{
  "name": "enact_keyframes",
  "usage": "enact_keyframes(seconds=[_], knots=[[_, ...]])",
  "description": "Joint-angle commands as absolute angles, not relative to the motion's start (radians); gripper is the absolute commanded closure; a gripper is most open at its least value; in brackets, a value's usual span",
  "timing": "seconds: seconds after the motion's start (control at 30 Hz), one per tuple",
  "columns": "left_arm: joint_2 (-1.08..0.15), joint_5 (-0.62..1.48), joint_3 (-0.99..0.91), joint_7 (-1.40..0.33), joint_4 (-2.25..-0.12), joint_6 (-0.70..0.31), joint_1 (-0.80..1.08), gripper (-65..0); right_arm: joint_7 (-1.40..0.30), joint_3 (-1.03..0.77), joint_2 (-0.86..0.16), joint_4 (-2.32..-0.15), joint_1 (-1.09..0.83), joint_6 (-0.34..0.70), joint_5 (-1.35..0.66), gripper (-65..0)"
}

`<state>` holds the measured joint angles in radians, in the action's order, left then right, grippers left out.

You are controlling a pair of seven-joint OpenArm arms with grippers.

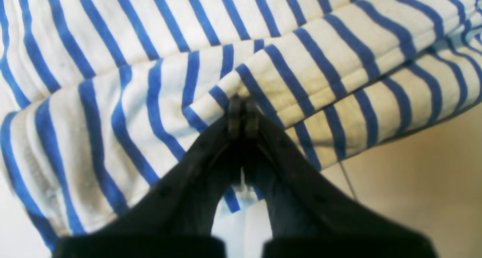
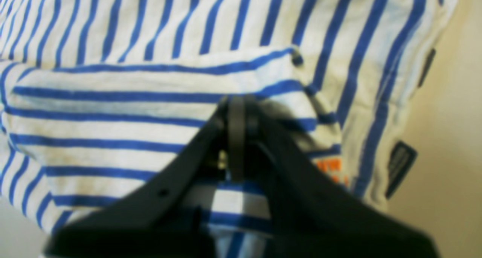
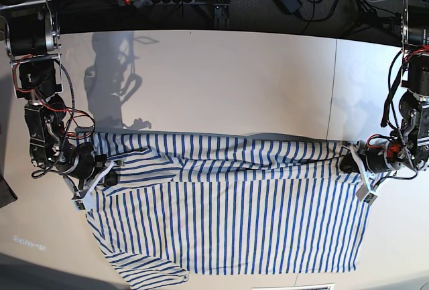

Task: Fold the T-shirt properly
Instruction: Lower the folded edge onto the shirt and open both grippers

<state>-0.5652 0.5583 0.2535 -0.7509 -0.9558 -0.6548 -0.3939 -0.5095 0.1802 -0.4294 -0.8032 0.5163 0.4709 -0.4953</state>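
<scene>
In the base view, the T-shirt [image 3: 268, 213] lies spread across the pale surface [image 3: 221, 69], its white cloth crossed by thin blue stripes. Its upper part is turned over into a long, bunched band running from one arm to the other, while the body below lies mostly flat with stripes running up and down. A sleeve sticks out at the lower left of the view. The right gripper [image 3: 110, 177] is at the band's left end in this view, the left gripper [image 3: 352, 164] at its right end, both down on the cloth. Dark shadows of the arms fall on the surface beyond the shirt.

In the left wrist view, the left jaws are clenched, their tips together on the striped fabric and pinching it. Folds run off from the tips toward the upper right, and a loose, rounded fold bulges at the left. Bare surface shows at the lower right.

In the right wrist view, the right jaws are likewise clenched on the shirt, at a turned-over piece whose stripes run crosswise. An orange mark [image 2: 331, 167] shows just beside them, and two dark tags [image 2: 401, 167] stick out past the shirt's edge at the right. The fingers are blurred.
</scene>
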Motion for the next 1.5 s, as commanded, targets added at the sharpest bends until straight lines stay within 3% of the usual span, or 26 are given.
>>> enact_keyframes(seconds=[0.0,0.3,0.67,0.97,1.47], knots=[[-0.582,0.545,0.251,-0.754,-0.953,-0.637,-0.413,0.0,-0.570,0.176,-0.442,-0.799,0.533,0.543,-0.482,0.0],[-0.597,0.581,0.251,-0.791,-0.989,-0.652,-0.384,0.0,-0.705,0.176,-0.459,-0.862,0.478,0.544,-0.573,0.0],[-0.684,0.647,0.150,-0.817,-1.385,-0.663,-0.012,0.0,-0.713,0.152,-0.603,-1.285,0.071,0.544,-0.591,0.0],[-0.682,0.647,-0.024,-0.809,-1.562,-0.667,0.246,0.0,-0.715,-0.065,-0.641,-1.458,-0.175,0.544,-0.614,0.0],[-0.654,0.648,-0.047,-0.812,-1.685,-0.667,0.397,0.0,-0.736,-0.110,-0.647,-1.470,-0.214,0.546,-0.636,0.0]])
